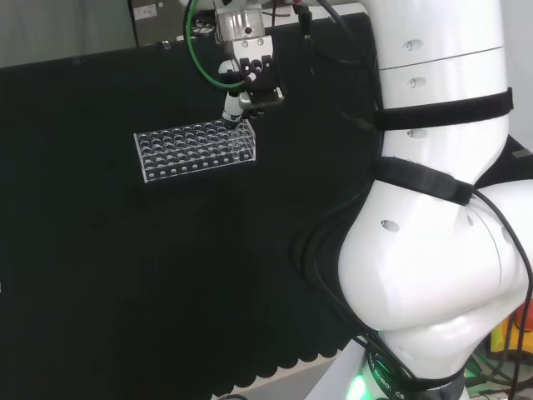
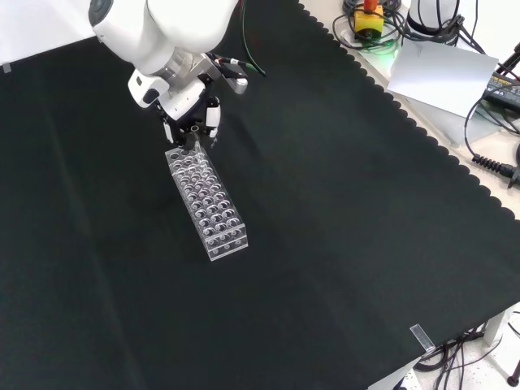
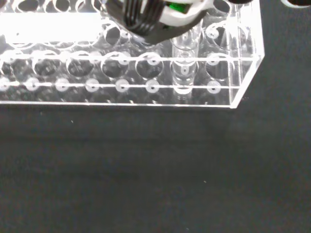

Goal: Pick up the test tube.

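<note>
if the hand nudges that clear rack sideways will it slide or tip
Probably slide. The rack is long, low and flat on the black cloth, so tipping seems unlikely. It looks like thin clear plastic with mostly empty holes, so likely light and easy to shift. The hand sits over one end, so a push there may swing the rack rather than move it straight.

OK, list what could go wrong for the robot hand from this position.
1. The robot hand sits at one end of the clear plastic test tube rack, which rests loose on the black cloth; a slanted pull might lift or tip the rack.
2. The clear glass test tube is hard to make out among empty holes, so the fingers may close off-centre and let it slip.
</note>
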Tool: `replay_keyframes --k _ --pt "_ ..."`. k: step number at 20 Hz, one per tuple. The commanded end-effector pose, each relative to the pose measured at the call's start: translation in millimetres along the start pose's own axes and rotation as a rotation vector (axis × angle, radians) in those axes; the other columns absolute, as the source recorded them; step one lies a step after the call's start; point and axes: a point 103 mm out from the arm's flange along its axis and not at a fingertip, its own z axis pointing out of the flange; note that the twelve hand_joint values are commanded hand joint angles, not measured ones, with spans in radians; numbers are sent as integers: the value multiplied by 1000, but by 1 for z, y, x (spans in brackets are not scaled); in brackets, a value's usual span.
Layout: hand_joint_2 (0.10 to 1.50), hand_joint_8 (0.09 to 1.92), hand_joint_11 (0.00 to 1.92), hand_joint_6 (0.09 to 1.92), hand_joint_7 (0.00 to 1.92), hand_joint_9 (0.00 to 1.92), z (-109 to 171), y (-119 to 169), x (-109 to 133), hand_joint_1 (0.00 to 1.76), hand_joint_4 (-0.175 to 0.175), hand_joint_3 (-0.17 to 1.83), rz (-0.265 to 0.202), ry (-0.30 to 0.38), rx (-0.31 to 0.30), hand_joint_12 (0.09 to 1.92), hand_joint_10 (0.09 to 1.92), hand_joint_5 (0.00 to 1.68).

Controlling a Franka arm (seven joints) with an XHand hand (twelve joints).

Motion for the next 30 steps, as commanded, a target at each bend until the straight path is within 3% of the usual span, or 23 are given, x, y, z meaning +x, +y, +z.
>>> replay_keyframes --k 1,9,21,30 --pt "660 657 1293 689 1340 1590 -4 0 7 1305 -175 654 52 116 -104 892 662 1239" --pt "607 724 1278 724 1303 1577 -7 1 20 1319 -175 754 55 127 -99 888 698 1242" --pt "596 718 1274 718 1309 1578 -31 -22 -2 1320 -175 769 38 187 -125 883 705 1250" --pt "586 712 1277 712 1316 1581 -69 -41 -12 1322 -175 782 37 232 -167 882 707 1257"
